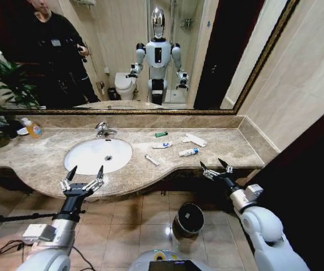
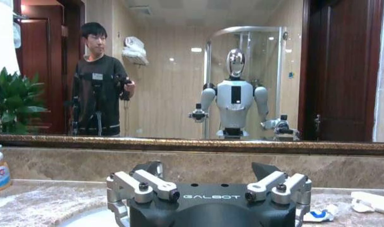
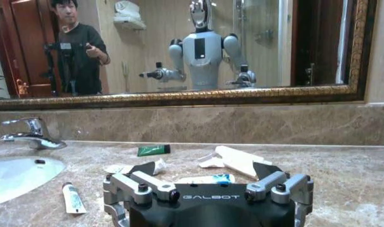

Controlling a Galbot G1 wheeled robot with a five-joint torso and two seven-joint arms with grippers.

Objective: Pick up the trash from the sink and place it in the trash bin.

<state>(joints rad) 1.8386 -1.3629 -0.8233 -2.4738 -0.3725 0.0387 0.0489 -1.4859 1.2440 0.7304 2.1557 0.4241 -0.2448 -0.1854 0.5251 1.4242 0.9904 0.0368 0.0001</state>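
Step in hand: no piece of litter is gripped yet; the task is judged to be at its start, with a first reach still to be made.
Left end effector [image 1: 84, 175]: held at the lower left of the head view, over the counter's front edge just before the basin; fingers spread wide, nothing between them.
Right end effector [image 1: 216, 167]: held at the lower right of centre, at the counter's front edge; fingers apart, empty.
Trash: a small green piece [image 1: 161, 134], a white tube with a blue cap [image 1: 188, 152], a second white tube [image 1: 162, 145], flat white packets [image 1: 195, 139] and a white stick [image 1: 152, 160] lie on the counter right of the basin, centre of the frame, not inside it.
Advice: the blue-capped tube lies nearest the right end effector; a grasp across its narrow width is judged safest, the flat packets being harder to lift.
Trash bin [image 1: 188, 219]: small, round, dark, metal-rimmed, on the floor at lower centre.
Surface: beige-brown marble counter [image 1: 43, 161] around a white oval sink [image 1: 99, 156] with a chrome faucet [image 1: 103, 130]; an orange soap bottle [image 1: 33, 129] at the left.
Room: a gold-framed mirror [image 1: 150, 56] fills the upper frame; brown floor tiles [image 1: 131, 226] lie below.
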